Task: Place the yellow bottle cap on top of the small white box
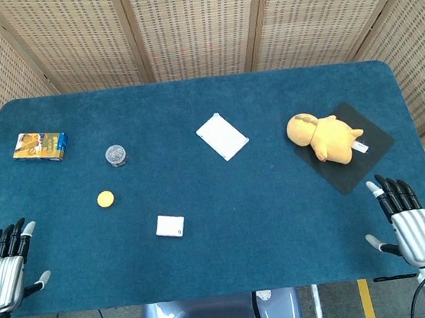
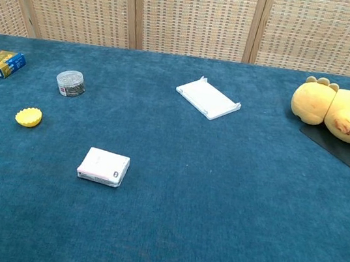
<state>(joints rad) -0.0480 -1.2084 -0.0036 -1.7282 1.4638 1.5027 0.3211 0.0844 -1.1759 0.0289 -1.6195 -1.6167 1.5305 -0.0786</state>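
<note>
The yellow bottle cap (image 1: 106,199) (image 2: 29,116) lies flat on the blue table, left of centre. The small white box (image 1: 170,226) (image 2: 103,166) lies a little to its right and nearer to me, apart from the cap. My left hand (image 1: 4,269) hovers above the table's near left corner, fingers spread and holding nothing. Above the near right corner my right hand (image 1: 408,221) hovers the same way, empty. Both hands are far from the cap and box, and neither shows in the chest view.
A clear round jar (image 1: 116,154) stands behind the cap. A blue and yellow packet (image 1: 40,146) lies at the far left. A flat white tray (image 1: 222,135) sits mid-table. A yellow plush toy (image 1: 324,137) lies on a black mat (image 1: 365,153) at the right.
</note>
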